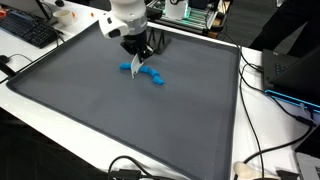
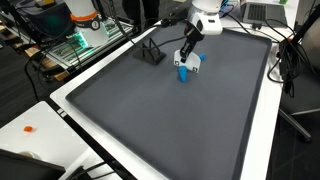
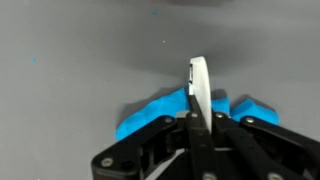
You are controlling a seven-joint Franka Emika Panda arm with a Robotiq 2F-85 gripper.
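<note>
Shows a white robot arm bent down over a dark grey mat laid across a white bench. Ends in a black hand, low over the far part of the mat, left of its middle in an exterior view.

Hand pressed together on a thin white flat piece, pinching it from both sides. Piece held upright, seen edge-on in the wrist view and sticking out past the hand.

Directly under and behind the white flat piece, a blue roll of dough lying flat on the mat, spread out to left and right of the hand. Contact between these 2: impossible to tell.

Left of the hand in an exterior view, apart from it, a small black stand close to the mat's far edge. Off the mat, at the far left of the bench, a black keyboard. Along the right side, black cables trailing over the bench. On the near left of the bench, 1 tiny orange speck.
</note>
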